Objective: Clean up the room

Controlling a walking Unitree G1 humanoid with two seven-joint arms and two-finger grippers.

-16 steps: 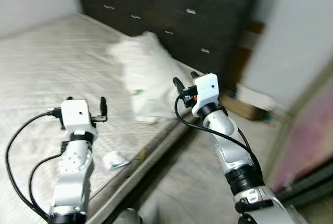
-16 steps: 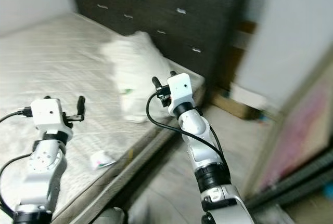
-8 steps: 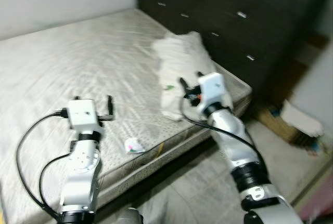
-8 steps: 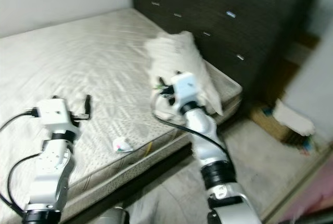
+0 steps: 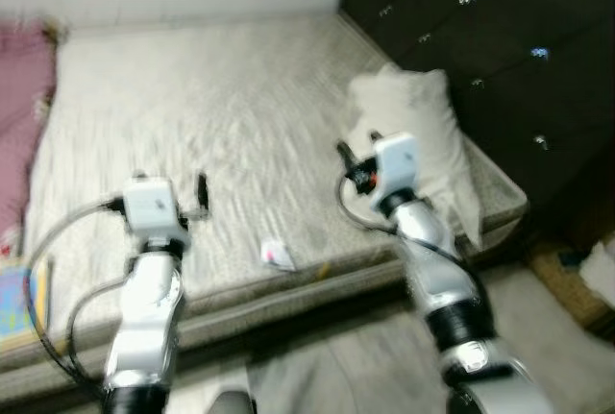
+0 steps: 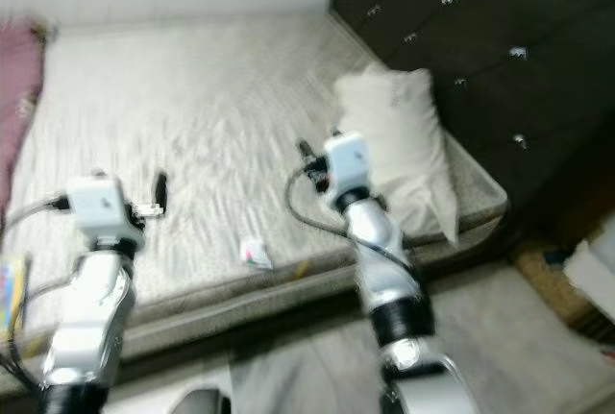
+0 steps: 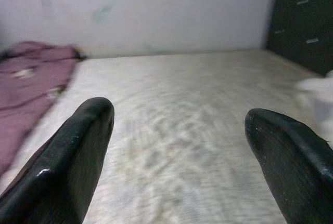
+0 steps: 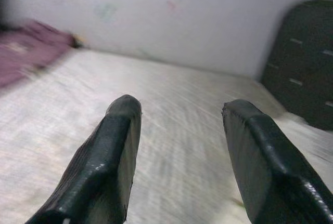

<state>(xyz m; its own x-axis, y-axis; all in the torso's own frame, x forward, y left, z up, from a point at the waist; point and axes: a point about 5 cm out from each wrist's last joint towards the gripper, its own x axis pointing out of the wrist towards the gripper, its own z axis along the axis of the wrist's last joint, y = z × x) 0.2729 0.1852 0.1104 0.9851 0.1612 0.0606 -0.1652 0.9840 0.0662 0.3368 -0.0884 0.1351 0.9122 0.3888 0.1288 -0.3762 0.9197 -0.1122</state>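
A bare mattress (image 5: 211,135) with a pale grey, quilted, wavy-patterned cover lies before a plain white wall (image 7: 156,11). Against the dark tufted headboard (image 5: 500,59), studded with small shiny buttons, rests a soft, cream-white, rumpled pillow (image 5: 423,145). Near the mattress's front edge lies a small crumpled white scrap of paper with pink and green marks (image 5: 278,255), between the two arms and touching neither. A purplish-pink, creased cloth (image 7: 31,78) is bunched at the far left of the bed.

The left gripper (image 7: 179,156) is held above the mattress surface, its two glossy, rounded black fingers (image 7: 67,167) spread wide with nothing between them. The right gripper (image 8: 179,156) is raised over the bed just beside the pillow, its ribbed black fingers (image 8: 112,167) likewise spread apart and empty. The head views are blurred.
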